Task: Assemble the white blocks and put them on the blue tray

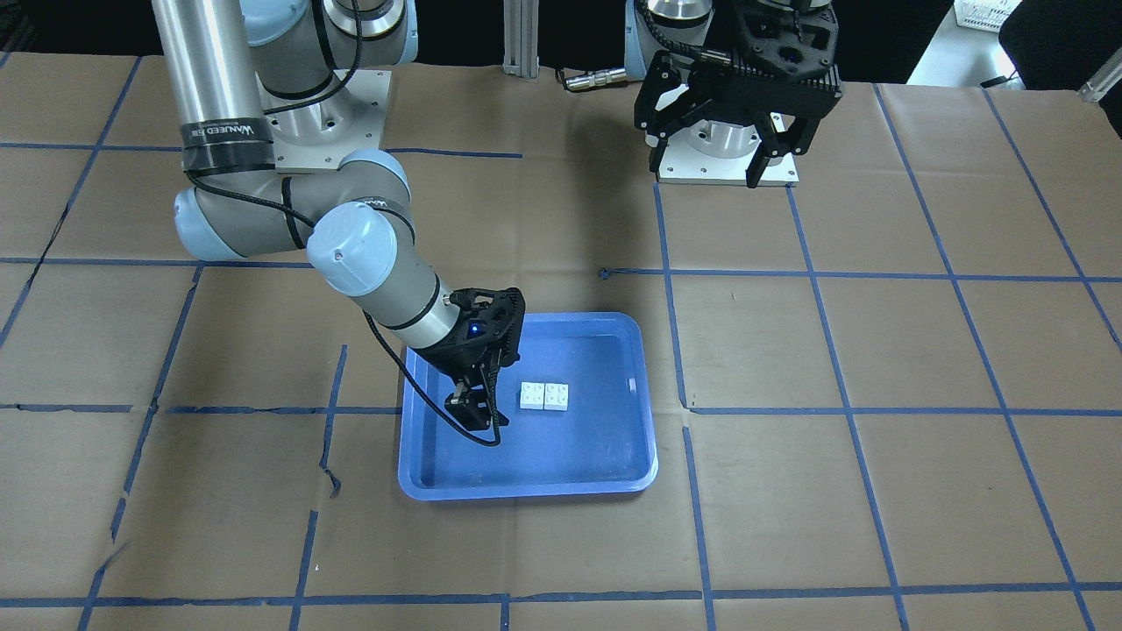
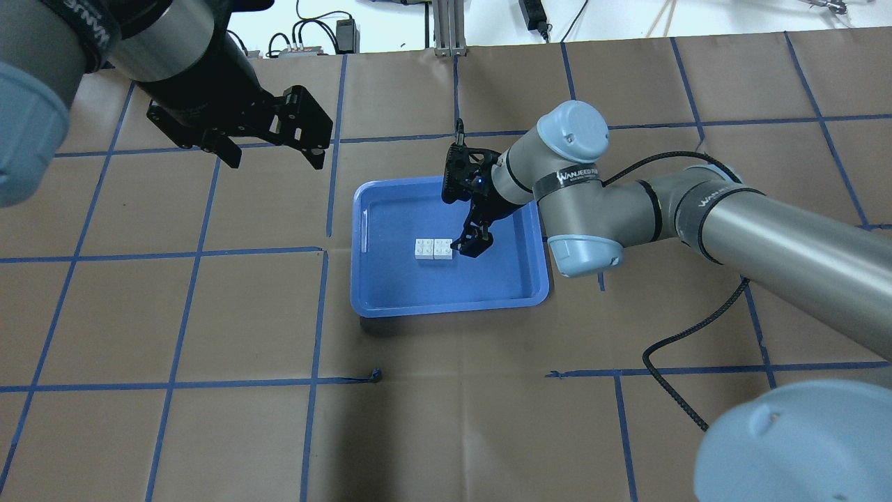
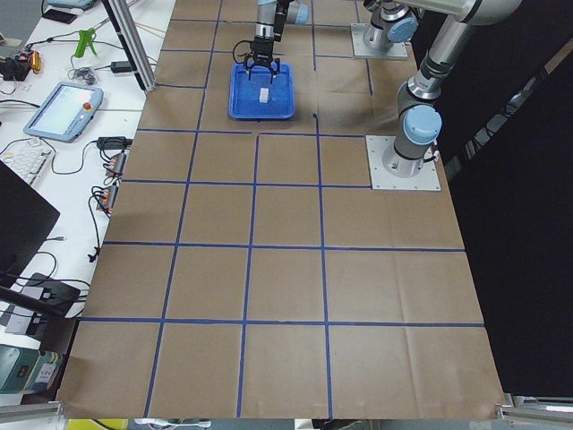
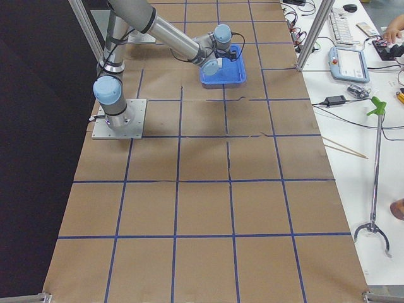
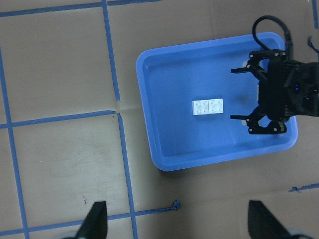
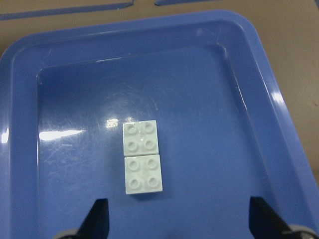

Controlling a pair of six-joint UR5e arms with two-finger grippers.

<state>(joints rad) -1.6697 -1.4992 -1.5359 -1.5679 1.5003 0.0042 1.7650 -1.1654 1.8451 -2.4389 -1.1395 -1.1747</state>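
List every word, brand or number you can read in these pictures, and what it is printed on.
"WANJEED", smaller print blurred: black band on the right arm.
"WANJEED", rest blurred: wrist band, same arm.
Left arm's band: letters cut off, unreadable.
Bench devices: too small.

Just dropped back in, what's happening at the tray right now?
The white blocks lie side by side, touching, on the floor of the blue tray. The right gripper hovers open over the tray beside them, holding nothing. The left gripper hangs open and empty, well away from the tray.
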